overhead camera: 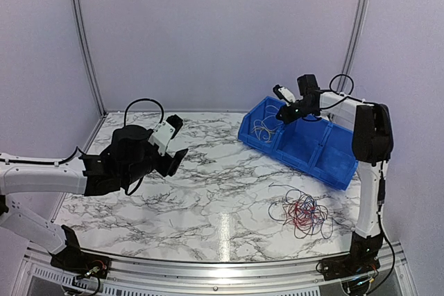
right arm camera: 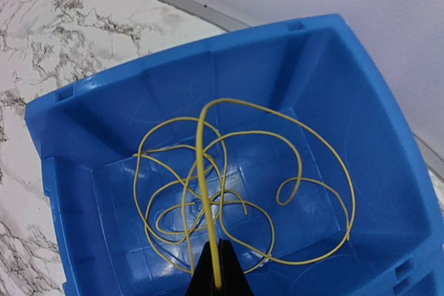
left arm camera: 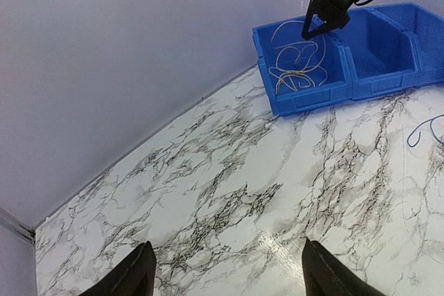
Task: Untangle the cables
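A tangle of thin red and dark blue cables (overhead camera: pixel 303 211) lies on the marble table at the front right. My right gripper (overhead camera: pixel 282 114) hangs over the left compartment of the blue bin (overhead camera: pixel 326 152); in its wrist view it (right arm camera: pixel 218 276) is shut on a yellow cable (right arm camera: pixel 202 164) that loops down onto other yellow cables (right arm camera: pixel 243 202) lying in that compartment. These yellow loops also show in the left wrist view (left arm camera: pixel 298 64). My left gripper (overhead camera: pixel 176 142) is open and empty above the table's left middle; its fingertips (left arm camera: pixel 135 274) frame bare marble.
The blue bin (left arm camera: pixel 361 81) has several compartments and stands at the back right, against the pale walls. A blue cable loop (left arm camera: pixel 423 129) shows at the right edge of the left wrist view. The right arm's column stands at the table's right front.
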`<state>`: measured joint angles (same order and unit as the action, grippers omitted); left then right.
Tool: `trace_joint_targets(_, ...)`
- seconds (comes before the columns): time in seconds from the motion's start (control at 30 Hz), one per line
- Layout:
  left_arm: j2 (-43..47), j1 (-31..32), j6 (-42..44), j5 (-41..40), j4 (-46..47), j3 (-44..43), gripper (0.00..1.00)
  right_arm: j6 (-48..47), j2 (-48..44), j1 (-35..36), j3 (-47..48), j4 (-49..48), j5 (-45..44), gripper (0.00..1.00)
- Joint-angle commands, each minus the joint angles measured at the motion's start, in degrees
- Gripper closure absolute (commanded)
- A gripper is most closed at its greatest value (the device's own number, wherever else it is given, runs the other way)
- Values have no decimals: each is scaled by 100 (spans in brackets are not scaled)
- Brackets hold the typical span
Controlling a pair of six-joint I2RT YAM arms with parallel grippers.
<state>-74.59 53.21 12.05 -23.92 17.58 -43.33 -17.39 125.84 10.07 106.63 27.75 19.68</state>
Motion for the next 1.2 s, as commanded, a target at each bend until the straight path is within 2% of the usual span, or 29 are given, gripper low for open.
trace_joint_targets(0.0,211,14,62,96,-107,-158,25,140,203,53,610,332,85,100)
trace_joint_targets(0.17,338,14,30,311,-106,-123,25,229,336,130,759,452,159,100)
trace_joint_targets(0.37,334,14,53,273,-114,-125,25,270,-50,148,620,503,-64,68)
trace_joint_targets(0.5,446,14,53,379,-107,-74,26,389,-804,217,190,469,-504,48)
trace_joint_targets(0.57,465,14,60,397,-106,-74,26,400,-1310,262,-214,300,-513,42)
trace_joint_targets(0.77,427,14,104,447,-115,-71,25,139,-2612,270,-1332,45,116,40)
trace_joint_targets(1.0,523,21,99,512,-115,-37,24,-589,-4051,268,-2931,103,1177,41)
trace_joint_targets(1.17,480,15,93,536,-115,-19,23,-1259,-5014,268,-4064,285,1233,45)
